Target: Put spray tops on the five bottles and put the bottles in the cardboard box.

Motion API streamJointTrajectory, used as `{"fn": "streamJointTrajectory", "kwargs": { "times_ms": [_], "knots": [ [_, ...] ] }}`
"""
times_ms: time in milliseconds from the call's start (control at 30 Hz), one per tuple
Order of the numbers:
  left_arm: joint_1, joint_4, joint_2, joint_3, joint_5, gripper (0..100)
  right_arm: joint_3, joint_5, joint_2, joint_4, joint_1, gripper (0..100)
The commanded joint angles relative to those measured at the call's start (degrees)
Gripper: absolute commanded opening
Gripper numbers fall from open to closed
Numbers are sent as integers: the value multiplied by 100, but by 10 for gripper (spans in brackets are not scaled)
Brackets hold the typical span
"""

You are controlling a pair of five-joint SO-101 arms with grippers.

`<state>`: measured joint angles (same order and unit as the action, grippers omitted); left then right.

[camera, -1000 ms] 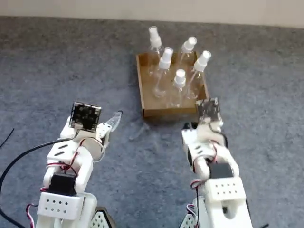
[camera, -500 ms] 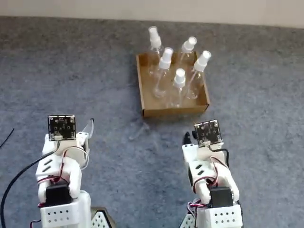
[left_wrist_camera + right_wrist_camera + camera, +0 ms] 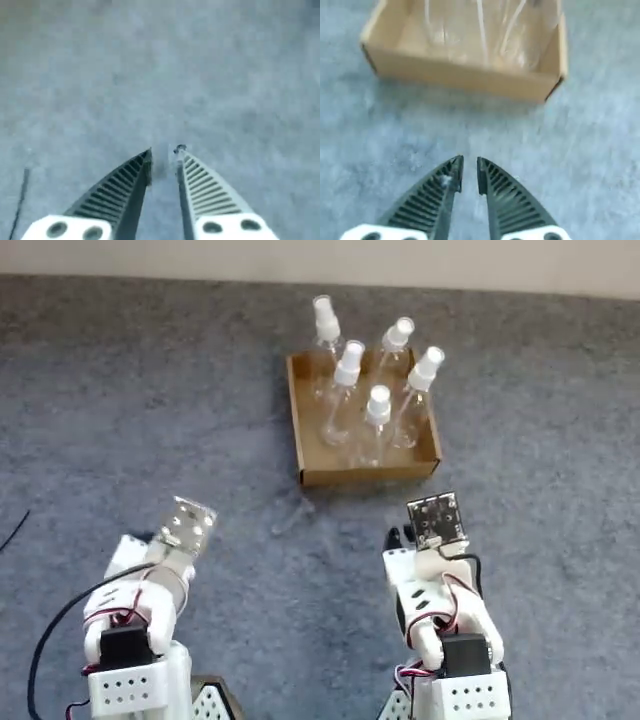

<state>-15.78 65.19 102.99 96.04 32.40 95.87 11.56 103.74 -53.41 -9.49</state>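
Five out of five, as far as I can tell: all the bottles (image 3: 340, 412) are standing upright inside the cardboard box (image 3: 365, 476), and each one has a white spray top (image 3: 350, 355) on its neck. The one at the back corner sits right against the rim, so I can't swear its base is fully inside, but it looks like it is. My read is the job's basically finished, and I don't see any loose bottle or top lying out on the table (image 3: 150, 390).

Both arms are tucked low near their bases, well apart from the box. The left tool (image 3: 164, 152) hangs over bare table, its two fingers pretty much closed with only a thin slit between the tips and nothing in them. The right tool (image 3: 469, 162) is the same, nearly pinched together and empty, pointing toward the near wall of the box.

Materials: the bottles are clear thin plastic, slim and round, so see-through that the brown box floor shows right through them. The tops are opaque white with a stubby nozzle head. The box is a shallow open tray of plain brown corrugated card, low walls and square corners. The table is covered in a grey, fuzzy, carpet-like fabric. The tool fingers are dark plastic, tapering to a point, with ribbed inner faces on white mounts
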Motion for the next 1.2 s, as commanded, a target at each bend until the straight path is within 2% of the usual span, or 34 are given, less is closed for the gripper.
{"fn": "streamJointTrajectory", "kwargs": {
  "times_ms": [0, 67, 233, 1167],
  "knots": [
    [-84, 976, 13, 110, 580, 88, 611, 53, 31, -1103, 84, 4],
    [-84, 1284, 13, 110, 905, 88, 611, 53, 92, -1877, 84, 4],
    [-75, 1398, 13, 110, 1363, 88, 611, 53, 136, -1710, 75, 4],
    [-75, 1407, 13, 110, 1371, 88, 611, 53, 136, -1710, 75, 4]
  ]
}}
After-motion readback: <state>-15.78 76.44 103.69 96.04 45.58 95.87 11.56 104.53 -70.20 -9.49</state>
